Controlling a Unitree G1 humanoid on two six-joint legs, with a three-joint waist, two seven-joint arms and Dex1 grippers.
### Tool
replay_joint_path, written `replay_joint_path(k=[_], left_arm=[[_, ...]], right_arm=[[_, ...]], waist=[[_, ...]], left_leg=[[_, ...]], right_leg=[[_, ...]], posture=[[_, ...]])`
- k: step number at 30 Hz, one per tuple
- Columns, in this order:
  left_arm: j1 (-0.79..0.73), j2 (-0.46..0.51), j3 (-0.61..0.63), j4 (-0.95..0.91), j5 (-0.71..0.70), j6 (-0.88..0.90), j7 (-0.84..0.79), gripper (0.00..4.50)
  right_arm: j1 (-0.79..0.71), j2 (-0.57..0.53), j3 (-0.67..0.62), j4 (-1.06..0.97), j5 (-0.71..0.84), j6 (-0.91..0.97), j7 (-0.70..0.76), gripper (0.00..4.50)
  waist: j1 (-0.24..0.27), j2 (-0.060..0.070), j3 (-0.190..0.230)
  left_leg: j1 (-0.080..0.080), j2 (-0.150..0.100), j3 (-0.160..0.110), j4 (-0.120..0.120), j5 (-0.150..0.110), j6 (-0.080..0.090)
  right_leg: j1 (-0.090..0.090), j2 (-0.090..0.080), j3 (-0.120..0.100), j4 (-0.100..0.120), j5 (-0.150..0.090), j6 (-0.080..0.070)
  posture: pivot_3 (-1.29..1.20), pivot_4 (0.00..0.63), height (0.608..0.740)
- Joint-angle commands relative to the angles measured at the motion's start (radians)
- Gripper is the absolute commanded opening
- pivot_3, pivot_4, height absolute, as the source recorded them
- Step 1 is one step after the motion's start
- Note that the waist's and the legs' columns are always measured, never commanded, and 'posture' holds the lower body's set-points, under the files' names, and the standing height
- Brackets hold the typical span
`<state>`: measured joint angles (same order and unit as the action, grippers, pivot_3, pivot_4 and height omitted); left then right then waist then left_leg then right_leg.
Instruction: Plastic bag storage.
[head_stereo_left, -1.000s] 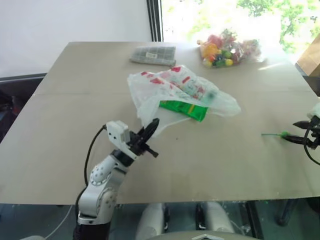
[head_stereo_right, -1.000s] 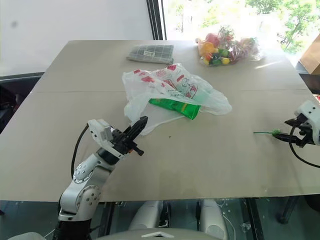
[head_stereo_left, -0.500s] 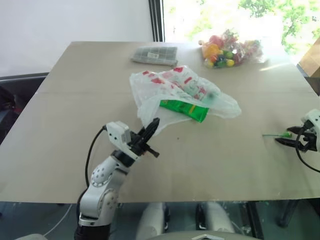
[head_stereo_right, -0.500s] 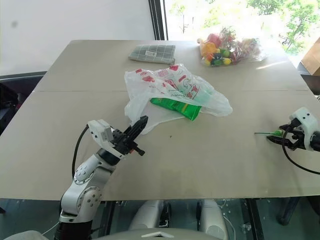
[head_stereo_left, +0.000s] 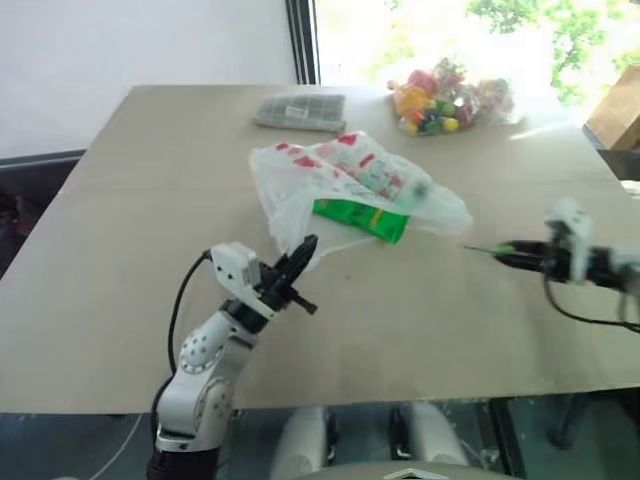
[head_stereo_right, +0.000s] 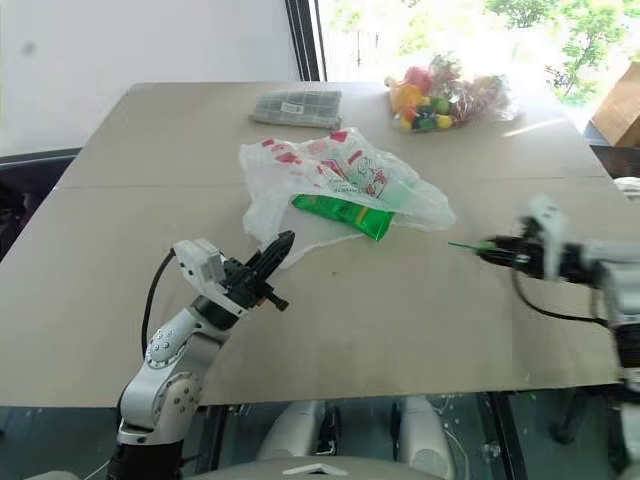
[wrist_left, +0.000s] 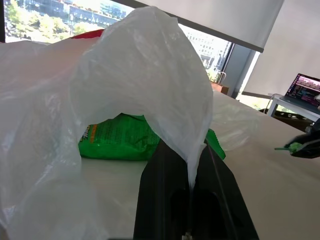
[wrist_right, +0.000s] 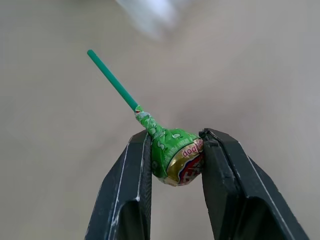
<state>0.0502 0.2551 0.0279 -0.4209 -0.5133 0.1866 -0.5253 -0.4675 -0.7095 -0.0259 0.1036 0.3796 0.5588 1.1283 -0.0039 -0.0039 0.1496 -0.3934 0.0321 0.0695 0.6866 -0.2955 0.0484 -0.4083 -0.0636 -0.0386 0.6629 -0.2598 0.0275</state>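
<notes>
We see the plastic bag (head_stereo_left: 350, 185) lying mid-table, its near edge pinched in our closed left gripper (head_stereo_left: 303, 257). It looks feather-light, limp and slippery, so gripping bunched film seems best. Our right gripper (wrist_right: 174, 156) clamps a green lollipop (wrist_right: 175, 155).

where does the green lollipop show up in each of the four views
Left eye: lollipop right of centre, at the right gripper, stick toward the plastic bag.
Right eye: same spot, just right of the bag.
Left wrist: small, far right edge.
Right wrist: centre, clamped between the fingers.
Shared landmark: green snack packet.
</notes>
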Motion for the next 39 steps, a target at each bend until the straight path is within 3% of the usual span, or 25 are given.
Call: replay_joint_path(k=[1, 4, 6, 10, 14, 17, 21, 23, 25, 29, 33, 39], left_arm=[[0.000, -0.007, -0.011, -0.035, 0.009, -0.018, 0.006, 0.00], [0.008, -0.016, -0.022, -0.046, 0.017, -0.023, 0.014, 0.00], [0.017, -0.026, -0.028, -0.053, 0.018, -0.026, 0.023, 0.00], [0.036, -0.042, -0.035, -0.050, 0.028, -0.038, 0.036, 0.00], [0.039, -0.050, -0.034, -0.045, 0.035, -0.045, 0.047, 0.00], [0.036, -0.051, -0.030, -0.044, 0.034, -0.042, 0.053, 0.00], [0.036, -0.055, -0.023, -0.032, 0.044, -0.051, 0.067, 0.00], [0.036, -0.052, -0.022, -0.029, 0.047, -0.050, 0.067, 0.00], [0.038, -0.047, -0.021, -0.028, 0.047, -0.049, 0.065, 0.00], [0.043, -0.038, -0.016, -0.029, 0.041, -0.049, 0.058, 0.00], [0.048, -0.036, -0.018, -0.026, 0.041, -0.051, 0.052, 0.00], [0.039, -0.034, -0.021, -0.022, 0.042, -0.048, 0.051, 0.00]], right_arm=[[-0.091, 0.154, 0.086, -0.196, 0.051, 0.097, -0.122, 1.33], [-0.176, 0.284, 0.189, -0.153, -0.059, 0.077, -0.249, 1.33], [-0.232, 0.355, 0.255, -0.040, -0.172, -0.036, -0.343, 1.33], [-0.377, 0.552, 0.243, 0.153, -0.225, -0.175, -0.502, 1.33], [-0.451, 0.652, 0.186, 0.261, -0.249, -0.284, -0.620, 2.78], [-0.409, 0.593, 0.221, 0.261, -0.310, -0.333, -0.603, 4.17], [-0.320, 0.507, 0.230, 0.129, -0.253, -0.256, -0.455, 4.17], [-0.192, 0.341, 0.242, -0.058, -0.169, -0.206, -0.238, 4.17], [-0.097, 0.236, 0.201, -0.190, -0.085, -0.169, -0.137, 4.17], [-0.039, 0.204, 0.032, -0.210, -0.001, -0.211, -0.198, 4.17], [-0.037, 0.206, -0.077, -0.133, -0.029, -0.319, -0.291, 4.17], [0.070, 0.173, -0.031, -0.068, -0.115, -0.316, -0.318, 4.17]], waist=[[-0.002, 0.000, 0.000], [0.002, 0.000, 0.000], [0.009, -0.001, -0.001], [0.009, -0.003, -0.001], [0.002, -0.002, -0.001], [0.008, -0.004, -0.002], [0.012, -0.004, -0.002], [0.013, -0.004, -0.002], [0.018, -0.003, -0.002], [-0.010, -0.004, -0.001], [-0.007, -0.004, -0.002], [-0.002, -0.004, -0.002]], left_leg=[[0.000, 0.000, -0.001, 0.000, 0.000, 0.000], [-0.002, -0.001, -0.001, 0.000, 0.000, 0.000], [-0.003, -0.004, -0.002, 0.000, 0.000, 0.000], [-0.003, -0.006, -0.001, 0.001, 0.000, 0.000], [-0.004, -0.004, -0.002, 0.000, 0.000, 0.000], [-0.004, -0.005, -0.002, 0.000, 0.000, 0.000], [-0.004, -0.007, -0.002, 0.000, 0.000, 0.001], [-0.004, -0.007, -0.002, 0.000, 0.000, 0.001], [-0.005, -0.006, -0.004, -0.001, -0.001, 0.001], [-0.003, -0.005, -0.003, -0.001, -0.001, 0.003], [-0.001, -0.005, -0.004, -0.001, -0.003, 0.005], [-0.002, -0.005, -0.003, 0.000, -0.001, 0.001]], right_leg=[[0.000, 0.000, 0.000, 0.000, 0.000, 0.000], [-0.001, 0.000, -0.001, 0.000, 0.000, 0.000], [-0.001, -0.001, -0.003, 0.000, 0.000, 0.000], [-0.001, -0.002, -0.002, 0.000, 0.000, 0.000], [-0.003, 0.000, -0.003, 0.001, 0.000, 0.000], [-0.002, -0.001, -0.004, 0.000, 0.000, 0.000], [-0.001, -0.004, -0.003, -0.001, 0.000, 0.000], [-0.001, -0.004, -0.003, -0.001, 0.000, 0.000], [-0.002, -0.004, -0.005, -0.002, 0.000, 0.001], [-0.001, -0.007, -0.003, -0.001, 0.000, 0.001], [0.000, -0.005, -0.004, 0.001, 0.000, 0.000], [0.000, -0.002, -0.002, 0.000, 0.000, 0.000]], posture=[[0.00, 0.150, 0.738], [0.00, 0.150, 0.738], [0.00, 0.150, 0.738], [0.00, 0.150, 0.738], [0.00, 0.150, 0.738], [0.00, 0.150, 0.738], [0.00, 0.150, 0.738], [0.00, 0.150, 0.738], [0.00, 0.150, 0.738], [0.00, 0.150, 0.738], [0.00, 0.150, 0.738], [0.00, 0.150, 0.738]])
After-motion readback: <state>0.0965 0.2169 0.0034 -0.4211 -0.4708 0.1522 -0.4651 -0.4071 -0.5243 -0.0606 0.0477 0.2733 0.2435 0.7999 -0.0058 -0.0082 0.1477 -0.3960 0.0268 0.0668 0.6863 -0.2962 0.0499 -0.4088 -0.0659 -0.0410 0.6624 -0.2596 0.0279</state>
